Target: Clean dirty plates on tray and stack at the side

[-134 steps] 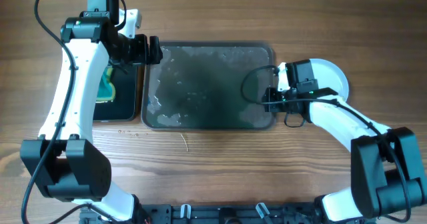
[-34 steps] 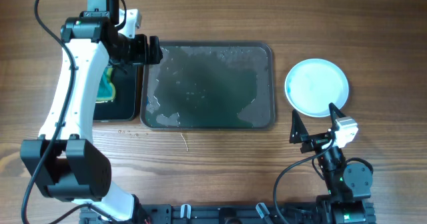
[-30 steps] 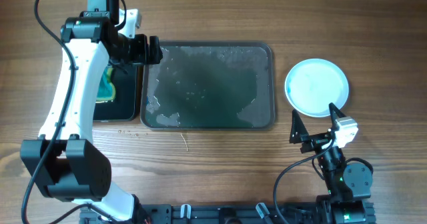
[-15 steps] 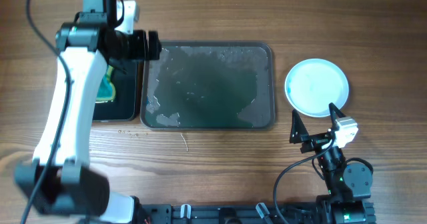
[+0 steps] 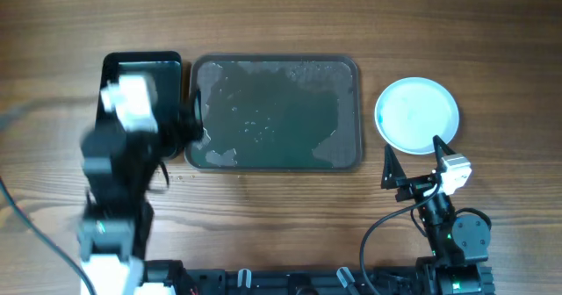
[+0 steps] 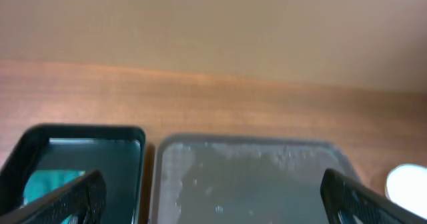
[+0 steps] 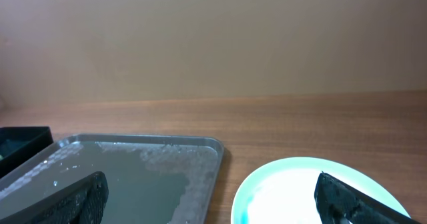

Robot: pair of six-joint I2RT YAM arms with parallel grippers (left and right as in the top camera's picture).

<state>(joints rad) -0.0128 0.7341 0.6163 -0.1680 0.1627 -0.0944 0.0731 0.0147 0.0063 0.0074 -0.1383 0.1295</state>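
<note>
Tray (image 5: 275, 111) just beside black tub (image 5: 167, 70)

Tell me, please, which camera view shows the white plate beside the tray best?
The overhead view: the plate is whole there, beside the tray. The right wrist view cuts off its near part. The left wrist view shows only a blurred edge.

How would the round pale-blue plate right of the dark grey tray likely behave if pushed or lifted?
The round pale-blue plate looks rigid and probably light. Lying flat on the wooden table, it should slide, not tip. Its smooth sheen suggests a slippery rim.
</note>
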